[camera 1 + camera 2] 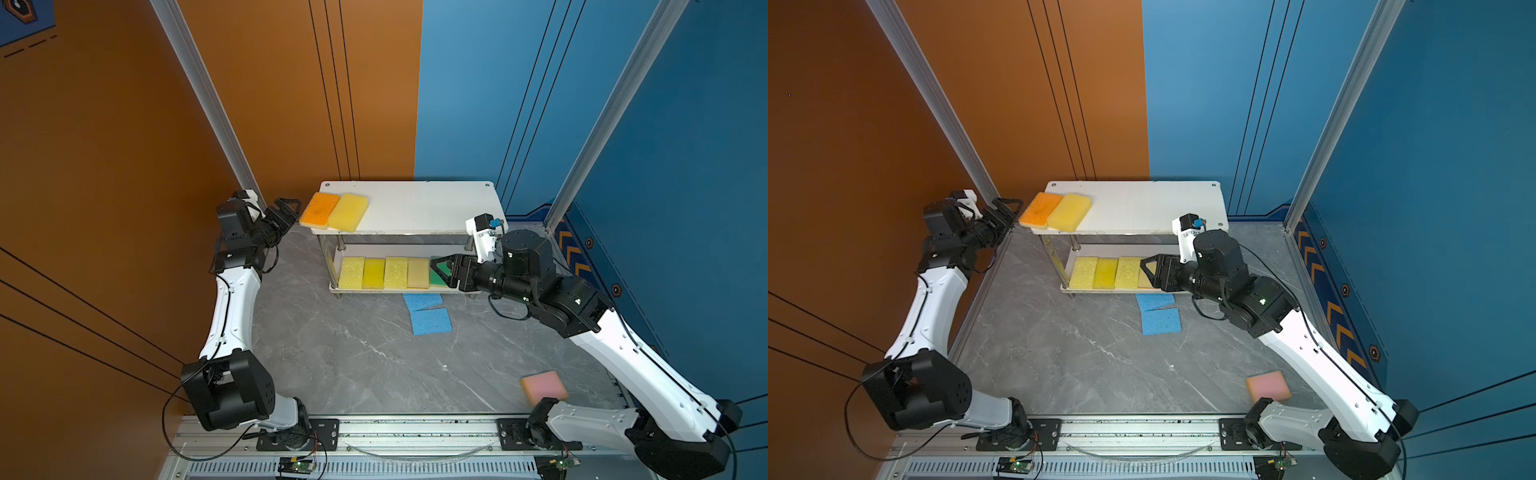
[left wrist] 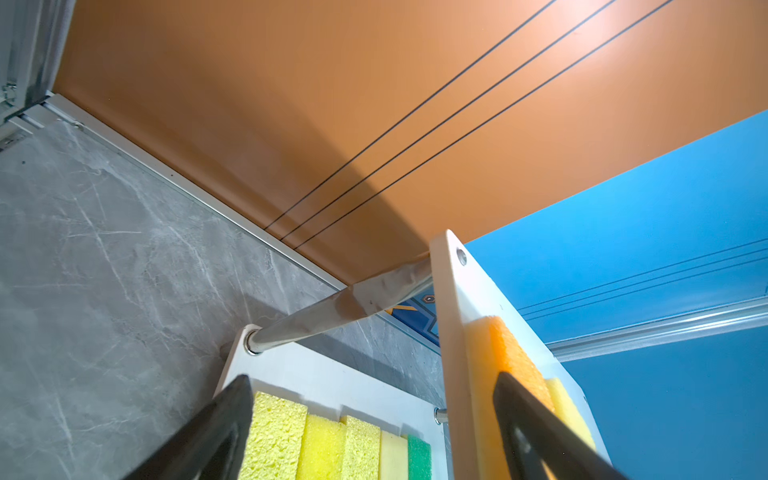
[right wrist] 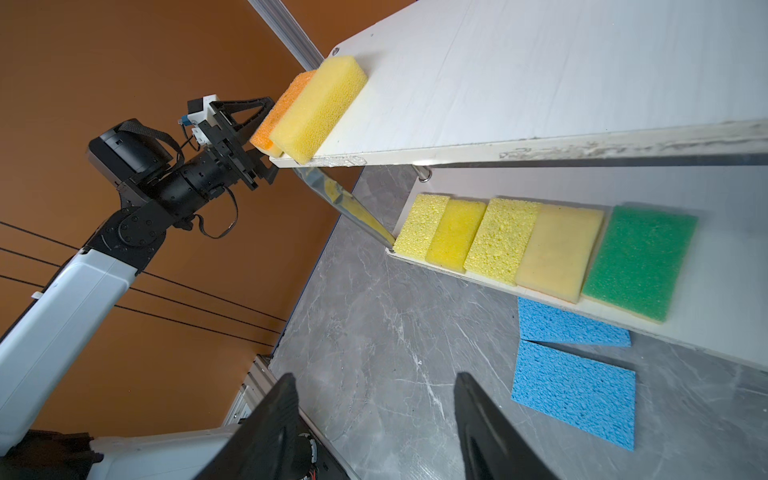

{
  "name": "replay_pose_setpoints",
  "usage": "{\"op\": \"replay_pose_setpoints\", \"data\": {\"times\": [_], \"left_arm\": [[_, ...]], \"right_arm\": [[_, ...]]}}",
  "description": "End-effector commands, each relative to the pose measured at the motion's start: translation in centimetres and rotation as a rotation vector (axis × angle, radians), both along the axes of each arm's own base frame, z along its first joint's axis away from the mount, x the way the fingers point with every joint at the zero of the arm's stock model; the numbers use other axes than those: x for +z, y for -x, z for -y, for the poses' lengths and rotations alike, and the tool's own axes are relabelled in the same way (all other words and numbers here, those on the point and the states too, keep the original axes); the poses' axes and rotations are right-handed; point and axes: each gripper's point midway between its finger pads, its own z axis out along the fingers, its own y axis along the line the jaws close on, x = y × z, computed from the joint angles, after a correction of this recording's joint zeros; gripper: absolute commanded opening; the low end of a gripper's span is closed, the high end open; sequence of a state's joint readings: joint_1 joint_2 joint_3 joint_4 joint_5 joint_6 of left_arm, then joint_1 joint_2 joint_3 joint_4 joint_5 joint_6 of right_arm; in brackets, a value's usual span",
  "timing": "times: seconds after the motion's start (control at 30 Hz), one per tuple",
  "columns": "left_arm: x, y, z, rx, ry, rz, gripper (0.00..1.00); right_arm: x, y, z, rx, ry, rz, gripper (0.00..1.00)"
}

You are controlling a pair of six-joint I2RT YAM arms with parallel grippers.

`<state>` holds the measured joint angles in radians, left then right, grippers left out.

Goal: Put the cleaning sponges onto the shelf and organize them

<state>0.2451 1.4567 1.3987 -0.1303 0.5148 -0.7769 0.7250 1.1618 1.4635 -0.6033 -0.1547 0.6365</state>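
Observation:
The white shelf (image 1: 415, 208) carries an orange sponge (image 1: 319, 209) and a yellow sponge (image 1: 348, 212) at the left end of its top board. On the lower board lie three yellow sponges (image 3: 457, 237), a beige one (image 3: 559, 251) and a green one (image 3: 642, 262) in a row. Two light blue sponges (image 1: 428, 316) lie on the table in front of the shelf. A pink sponge (image 1: 544, 386) sits at the front right. My left gripper (image 1: 291, 212) is open at the orange sponge's end. My right gripper (image 1: 436, 270) is open and empty above the green sponge.
The orange wall and a metal post (image 1: 216, 108) stand close behind the left arm. The right arm's base (image 1: 582, 419) sits beside the pink sponge. The right part of the top board is bare.

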Motion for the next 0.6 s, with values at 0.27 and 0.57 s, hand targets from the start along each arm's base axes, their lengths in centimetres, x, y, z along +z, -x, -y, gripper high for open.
{"op": "replay_pose_setpoints", "data": {"times": [0.27,0.57], "left_arm": [[-0.1,-0.1,3.3,-0.087,-0.010,-0.005,0.91],[0.9,0.6,4.6,-0.102,-0.007,0.007,0.91]], "right_arm": [[0.4,0.6,1.7,-0.042,-0.027,0.003,0.62],[-0.7,0.8,1.7,-0.045,-0.035,-0.017,0.62]]}}
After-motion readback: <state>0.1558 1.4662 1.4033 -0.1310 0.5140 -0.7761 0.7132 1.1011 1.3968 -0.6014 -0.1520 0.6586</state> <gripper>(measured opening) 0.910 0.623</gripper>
